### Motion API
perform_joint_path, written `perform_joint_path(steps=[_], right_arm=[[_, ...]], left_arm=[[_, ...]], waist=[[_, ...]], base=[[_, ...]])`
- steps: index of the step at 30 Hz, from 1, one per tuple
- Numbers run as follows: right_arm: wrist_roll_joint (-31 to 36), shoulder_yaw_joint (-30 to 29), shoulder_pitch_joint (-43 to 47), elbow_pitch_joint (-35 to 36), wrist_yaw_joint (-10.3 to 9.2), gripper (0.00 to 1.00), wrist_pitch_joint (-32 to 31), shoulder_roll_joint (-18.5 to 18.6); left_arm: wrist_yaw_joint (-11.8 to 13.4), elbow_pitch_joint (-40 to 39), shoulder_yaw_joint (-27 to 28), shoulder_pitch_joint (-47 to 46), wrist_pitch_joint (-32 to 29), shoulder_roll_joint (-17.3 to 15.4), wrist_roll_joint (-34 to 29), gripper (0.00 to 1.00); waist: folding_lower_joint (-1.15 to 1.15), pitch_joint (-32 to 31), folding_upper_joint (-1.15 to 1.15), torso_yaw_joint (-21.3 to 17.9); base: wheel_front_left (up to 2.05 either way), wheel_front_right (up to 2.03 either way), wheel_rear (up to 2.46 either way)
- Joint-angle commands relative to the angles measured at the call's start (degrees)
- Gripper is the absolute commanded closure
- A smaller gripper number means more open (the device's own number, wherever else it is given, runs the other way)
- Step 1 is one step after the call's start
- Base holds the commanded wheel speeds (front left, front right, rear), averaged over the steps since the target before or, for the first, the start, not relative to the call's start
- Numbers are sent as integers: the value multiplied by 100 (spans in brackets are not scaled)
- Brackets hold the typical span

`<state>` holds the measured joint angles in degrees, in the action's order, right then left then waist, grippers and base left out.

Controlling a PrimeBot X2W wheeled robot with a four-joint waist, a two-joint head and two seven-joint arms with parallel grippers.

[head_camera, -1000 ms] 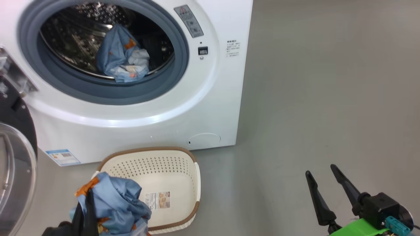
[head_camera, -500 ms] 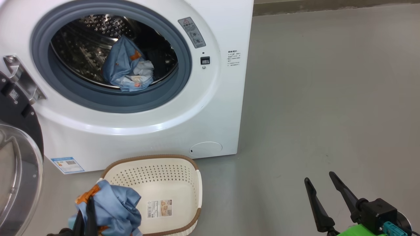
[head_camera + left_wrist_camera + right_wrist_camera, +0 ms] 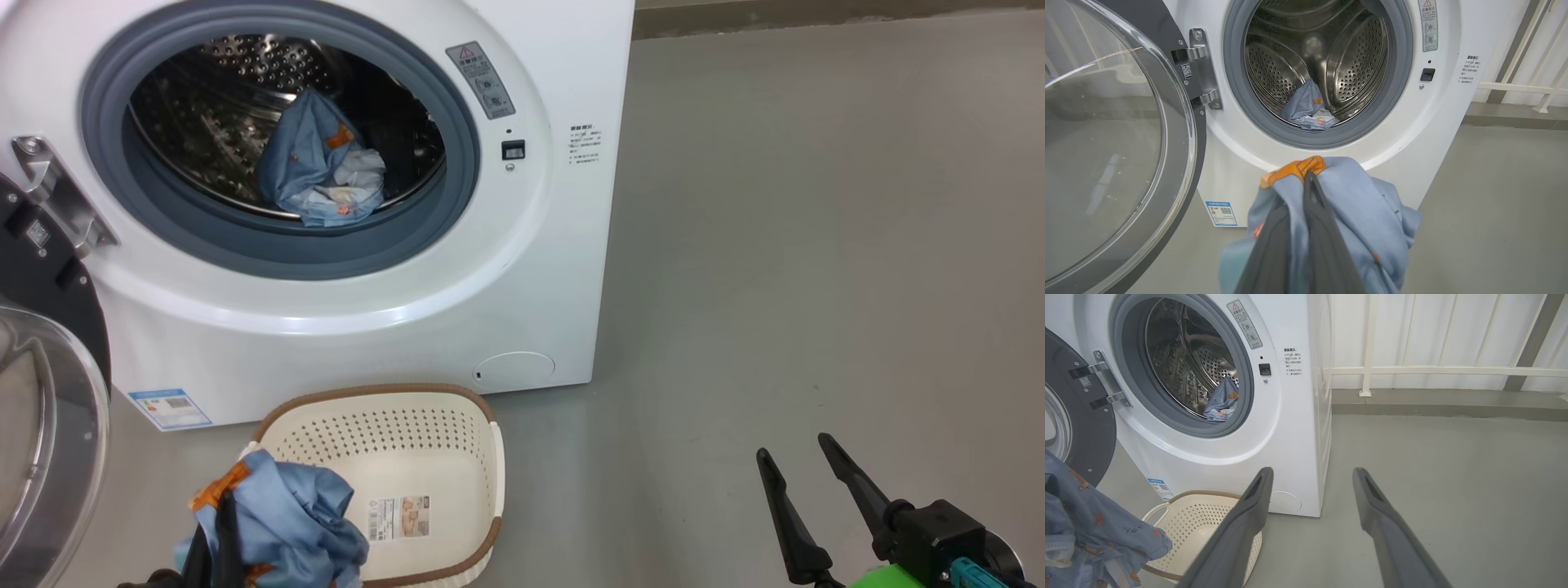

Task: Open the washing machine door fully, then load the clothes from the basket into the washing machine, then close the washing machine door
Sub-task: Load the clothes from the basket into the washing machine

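Left gripper (image 3: 1309,181) clamped shut on clothes (image 3: 1359,204), hanging over the 8 o'clock corner of basket (image 3: 377,391); right gripper (image 3: 793,447) wide open, holding nothing, at 4 o'clock in the head view. Washing machine (image 3: 343,327) drum mouth sits at 12 from the bundle, one garment (image 3: 322,167) inside; washing machine door (image 3: 1197,134) swung out at 9. Risks: loose fabric trails below the fingers, likely to drag on the gasket (image 3: 269,260) lip and spill out the front; pinch looks shallow near the orange edge, may slip mid-lift; an arm sweep toward 9 could clip the door.
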<state>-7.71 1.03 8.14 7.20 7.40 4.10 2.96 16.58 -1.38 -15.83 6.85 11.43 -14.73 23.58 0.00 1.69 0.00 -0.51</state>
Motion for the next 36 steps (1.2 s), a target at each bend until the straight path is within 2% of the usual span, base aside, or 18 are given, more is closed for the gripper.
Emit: perform_joint_path(steps=[1,10,16,27,33,36], right_arm=[[9,143,-121,185,9,0,-2,29],[0,222,-250,265,9,0,3,35],[-28,317,-419,364,9,0,28,59],[-132,476,-963,426,9,0,204,100],[-259,642,-1346,260,9,0,448,82],[-314,705,-1473,172,9,0,554,71]], left_arm=[[66,-95,201,-212,74,-80,28,100],[-9,169,187,-616,142,1,67,100],[-203,592,186,-1236,168,70,173,100],[-655,1860,378,-3202,122,64,448,100],[-952,2500,587,-4426,-106,-153,676,100],[-1018,2677,623,-4806,-238,-292,687,100]], waist=[[0,17,0,5],[0,277,0,4],[0,656,0,-96],[0,1820,0,-498],[0,2467,0,-851],[0,2659,0,-972]], base=[[0,0,0],[0,0,0],[0,0,0],[0,0,0],[0,0,0],[0,0,0]])
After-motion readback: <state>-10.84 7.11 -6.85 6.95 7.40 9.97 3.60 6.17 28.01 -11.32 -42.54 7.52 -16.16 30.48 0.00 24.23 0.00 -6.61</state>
